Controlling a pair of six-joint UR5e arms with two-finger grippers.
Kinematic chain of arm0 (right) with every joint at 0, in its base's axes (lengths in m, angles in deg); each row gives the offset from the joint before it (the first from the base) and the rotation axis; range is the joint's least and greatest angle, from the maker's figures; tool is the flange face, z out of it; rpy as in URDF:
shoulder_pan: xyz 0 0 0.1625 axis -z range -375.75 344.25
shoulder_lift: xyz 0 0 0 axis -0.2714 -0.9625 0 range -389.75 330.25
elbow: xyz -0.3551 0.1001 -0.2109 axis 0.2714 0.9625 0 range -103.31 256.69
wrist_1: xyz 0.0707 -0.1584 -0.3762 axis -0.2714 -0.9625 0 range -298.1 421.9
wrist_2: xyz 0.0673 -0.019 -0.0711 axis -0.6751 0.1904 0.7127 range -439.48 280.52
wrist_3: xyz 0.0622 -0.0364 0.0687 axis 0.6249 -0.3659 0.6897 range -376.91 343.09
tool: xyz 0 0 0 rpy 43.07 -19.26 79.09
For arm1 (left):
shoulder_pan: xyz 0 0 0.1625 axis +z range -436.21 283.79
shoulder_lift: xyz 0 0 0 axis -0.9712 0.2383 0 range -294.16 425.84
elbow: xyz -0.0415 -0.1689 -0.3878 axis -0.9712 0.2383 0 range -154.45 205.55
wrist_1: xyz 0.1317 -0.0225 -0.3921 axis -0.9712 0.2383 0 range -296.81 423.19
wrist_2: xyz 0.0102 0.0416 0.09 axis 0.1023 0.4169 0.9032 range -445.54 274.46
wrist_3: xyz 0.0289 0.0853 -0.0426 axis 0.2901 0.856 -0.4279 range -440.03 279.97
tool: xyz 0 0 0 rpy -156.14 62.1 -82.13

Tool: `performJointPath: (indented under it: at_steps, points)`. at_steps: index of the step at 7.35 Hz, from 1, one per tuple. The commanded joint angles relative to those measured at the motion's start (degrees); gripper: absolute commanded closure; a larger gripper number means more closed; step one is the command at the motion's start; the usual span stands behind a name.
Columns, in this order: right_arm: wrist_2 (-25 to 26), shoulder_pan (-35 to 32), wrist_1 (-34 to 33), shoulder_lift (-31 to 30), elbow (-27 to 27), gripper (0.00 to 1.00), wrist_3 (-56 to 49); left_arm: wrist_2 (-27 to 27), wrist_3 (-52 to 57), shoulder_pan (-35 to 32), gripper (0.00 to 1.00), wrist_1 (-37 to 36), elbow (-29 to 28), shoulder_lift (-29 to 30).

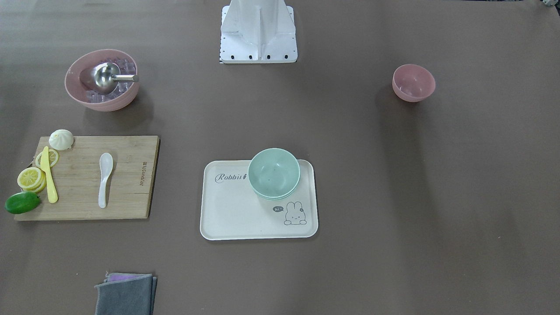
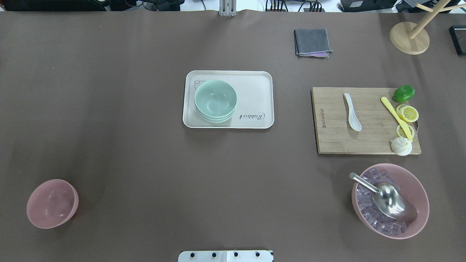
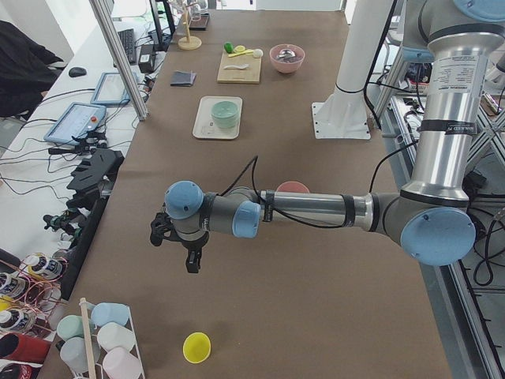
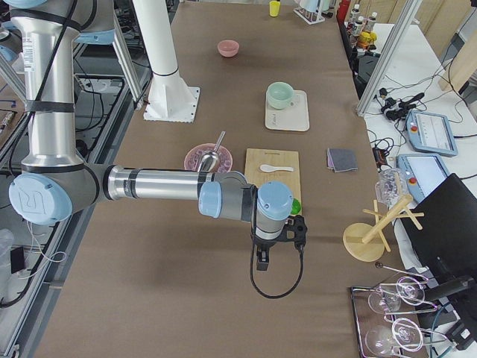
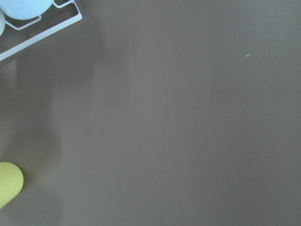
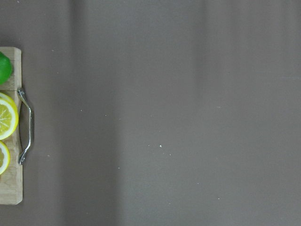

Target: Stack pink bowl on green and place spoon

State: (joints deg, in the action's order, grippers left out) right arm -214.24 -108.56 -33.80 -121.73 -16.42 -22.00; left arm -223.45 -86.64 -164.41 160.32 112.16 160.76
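Step in hand: likely the first reach, left arm to the small pink bowl (image 2: 52, 203), which sits upright and alone on the tabletop (image 2: 138, 174).
Left end effector (image 3: 192, 260): over bare tabletop; released or clenched, I cannot tell.
Right end effector (image 4: 262, 261): likewise unclear, near the cutting board (image 2: 331, 138).
Green bowls (image 2: 215, 100): nested on the tray (image 2: 255, 78).
Spoon (image 2: 352, 111): lying on the cutting board.
Technique: pinch the rim, carry level, centre over the stack; avoid the ice-filled pink bowl (image 2: 418, 193).
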Motion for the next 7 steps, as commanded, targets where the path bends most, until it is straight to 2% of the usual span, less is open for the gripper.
performJointPath:
  at_steps: [1, 7]
  points:
    - [-0.16, 0.0, 0.07, -0.04, 0.12, 0.0, 0.0, -0.26, 0.03, -0.04, 0.02, -0.1, -0.12, 0.0]
    - [-0.24, 0.0, 0.16, -0.39, -0.14, 0.0, 0.09, -0.26, 0.2, 0.04, 0.02, 0.78, 0.23, -3.43]
